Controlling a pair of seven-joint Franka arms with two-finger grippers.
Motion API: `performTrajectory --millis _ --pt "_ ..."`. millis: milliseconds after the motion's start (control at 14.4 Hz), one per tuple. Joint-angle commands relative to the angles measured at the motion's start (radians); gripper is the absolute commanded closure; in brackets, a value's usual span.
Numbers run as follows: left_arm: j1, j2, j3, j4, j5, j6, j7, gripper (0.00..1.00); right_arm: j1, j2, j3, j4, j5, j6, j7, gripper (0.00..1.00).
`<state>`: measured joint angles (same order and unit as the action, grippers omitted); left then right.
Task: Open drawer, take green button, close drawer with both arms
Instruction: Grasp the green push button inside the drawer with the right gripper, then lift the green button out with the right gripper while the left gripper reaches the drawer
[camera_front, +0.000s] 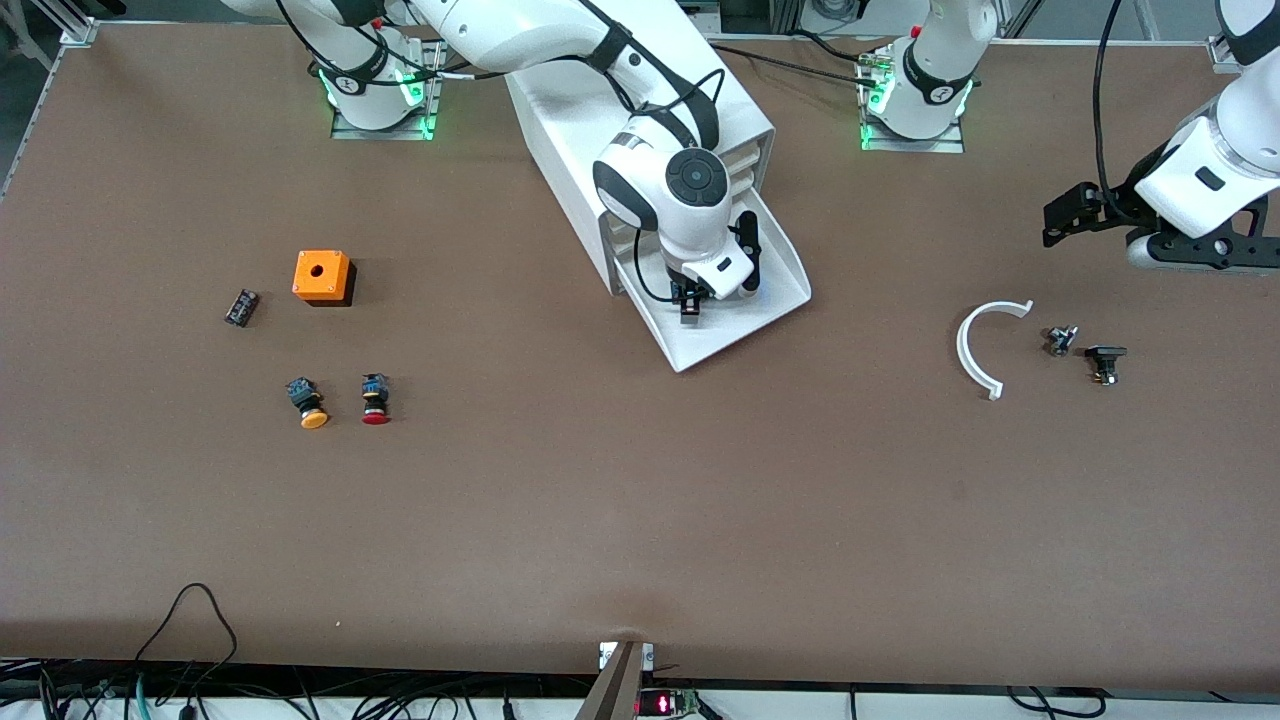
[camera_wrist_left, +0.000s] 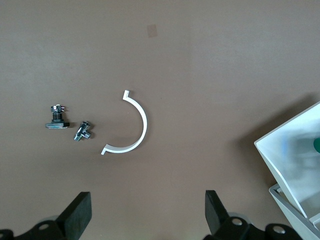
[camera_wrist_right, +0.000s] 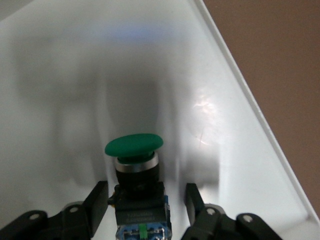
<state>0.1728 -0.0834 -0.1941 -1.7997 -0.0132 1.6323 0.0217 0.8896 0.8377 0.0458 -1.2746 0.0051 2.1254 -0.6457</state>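
The drawer (camera_front: 735, 325), lowest in the white cabinet (camera_front: 580, 130), is pulled out toward the front camera. The green-capped button (camera_wrist_right: 135, 165) lies inside it on the white floor. The right gripper (camera_front: 690, 297) reaches down into the drawer, its fingers (camera_wrist_right: 97, 202) spread to either side of the button's black-and-blue body without visibly pressing it.

The left gripper (camera_wrist_left: 147, 215) hangs over the table at the left arm's end with jaws wide and nothing between them. Below it lie a white curved bracket (camera_front: 985, 345) and two small metal parts (camera_front: 1060, 340).

An orange box (camera_front: 322, 276), an orange-capped button (camera_front: 308, 402) and a red-capped button (camera_front: 375, 398) sit toward the right arm's end.
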Motion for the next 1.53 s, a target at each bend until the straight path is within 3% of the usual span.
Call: performTrajectory --millis 0,347,832,971,1249,1457 --pt "-0.004 0.016 0.007 0.034 -0.016 -0.014 -0.005 0.00 -0.008 0.023 0.003 0.023 0.007 0.021 0.011 0.53" --pt "-0.006 0.019 0.007 0.045 -0.016 -0.014 -0.005 0.00 -0.008 -0.002 -0.024 0.023 0.009 0.007 0.015 0.75" --pt "-0.007 0.057 -0.002 0.075 -0.004 -0.014 0.000 0.00 0.068 -0.166 -0.237 0.001 0.055 -0.062 0.227 0.77" --pt "-0.009 0.118 -0.001 0.069 -0.001 -0.005 0.009 0.00 0.039 -0.213 -0.312 -0.073 0.055 -0.053 0.268 0.75" --pt "-0.009 0.210 -0.005 0.057 -0.017 -0.011 0.015 0.00 -0.067 -0.314 -0.368 -0.297 0.055 -0.024 0.389 0.75" --pt "-0.047 0.295 -0.010 0.004 -0.108 0.177 -0.156 0.00 -0.150 -0.354 -0.368 -0.408 0.055 0.014 0.518 0.75"
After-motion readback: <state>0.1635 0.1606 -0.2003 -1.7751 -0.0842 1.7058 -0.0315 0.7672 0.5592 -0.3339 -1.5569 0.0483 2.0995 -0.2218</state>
